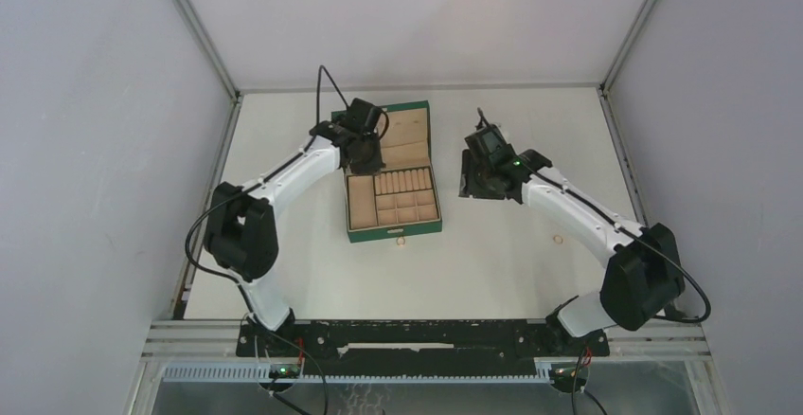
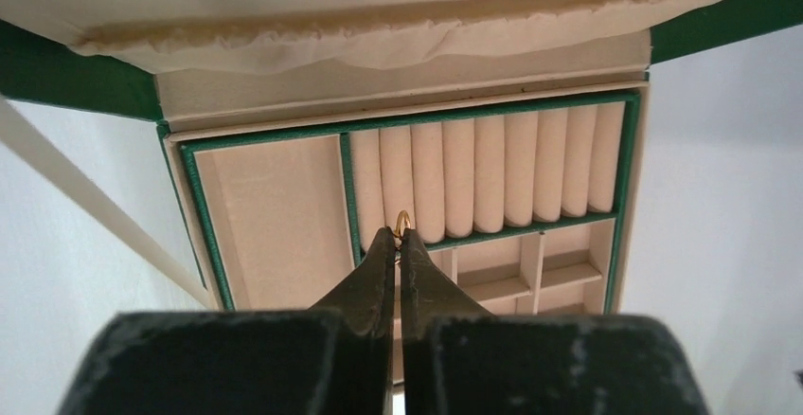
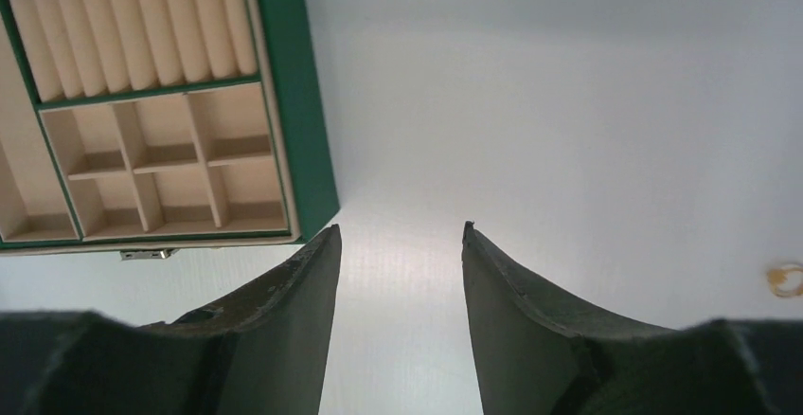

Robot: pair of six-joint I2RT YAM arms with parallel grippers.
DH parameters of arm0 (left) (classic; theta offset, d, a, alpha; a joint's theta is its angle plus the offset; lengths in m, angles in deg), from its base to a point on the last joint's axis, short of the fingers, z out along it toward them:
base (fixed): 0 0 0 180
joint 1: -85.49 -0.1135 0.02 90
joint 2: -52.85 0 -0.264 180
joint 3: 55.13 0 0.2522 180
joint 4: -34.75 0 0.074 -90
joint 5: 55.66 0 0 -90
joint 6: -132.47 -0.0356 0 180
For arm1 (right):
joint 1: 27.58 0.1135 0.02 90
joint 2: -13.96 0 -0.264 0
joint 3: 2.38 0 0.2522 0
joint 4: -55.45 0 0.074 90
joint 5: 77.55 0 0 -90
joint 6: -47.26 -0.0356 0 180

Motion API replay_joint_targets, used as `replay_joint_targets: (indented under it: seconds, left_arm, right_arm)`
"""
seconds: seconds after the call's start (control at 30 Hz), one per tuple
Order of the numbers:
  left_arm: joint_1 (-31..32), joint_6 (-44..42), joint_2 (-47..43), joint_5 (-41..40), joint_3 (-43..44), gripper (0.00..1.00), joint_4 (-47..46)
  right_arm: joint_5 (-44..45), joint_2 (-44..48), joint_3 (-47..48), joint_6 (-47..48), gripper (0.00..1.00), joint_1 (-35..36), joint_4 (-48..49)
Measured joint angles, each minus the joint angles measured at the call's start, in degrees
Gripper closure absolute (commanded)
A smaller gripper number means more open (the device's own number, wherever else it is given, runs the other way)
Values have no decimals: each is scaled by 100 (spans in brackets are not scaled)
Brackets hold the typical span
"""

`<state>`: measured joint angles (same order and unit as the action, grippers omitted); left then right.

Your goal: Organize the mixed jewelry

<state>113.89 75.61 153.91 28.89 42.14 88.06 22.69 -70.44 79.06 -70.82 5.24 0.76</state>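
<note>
My left gripper (image 2: 399, 236) is shut on a thin gold ring (image 2: 403, 220), which sticks out just past the fingertips. It hangs over the left end of the ring rolls (image 2: 488, 173) in the open dark green jewelry box (image 2: 202, 230). From above, the left gripper (image 1: 367, 157) is over the box (image 1: 393, 234). My right gripper (image 3: 401, 231) is open and holds nothing. It hovers over bare table to the right of the box (image 3: 301, 102). A second gold ring (image 3: 785, 279) lies on the table at the right, also seen from above as the ring (image 1: 559, 240).
The box lid (image 1: 402, 121) stands open toward the back. Beside the rolls are a long tan tray (image 2: 275, 216) and several small square compartments (image 3: 166, 164). A small metal clasp (image 1: 399, 241) sticks out at the box front. Grey walls enclose the white table (image 1: 492, 263).
</note>
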Motion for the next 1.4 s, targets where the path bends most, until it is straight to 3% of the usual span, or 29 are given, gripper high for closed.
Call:
replay_joint_targets:
  seconds: [0.37,0.93,1.4]
  left_arm:
    - [494,184,317,-1086,85,100,-90]
    - [660,258,494,-1681,50,100,-90]
    - [953,592,490,-2133,-472,100,-369]
  right_arm:
    - [-20,518,-448,68,42,-555,-144]
    - [-214,599,-612,98,42,-649,-177]
    - [-308,721,-754,116,43,-649,-192]
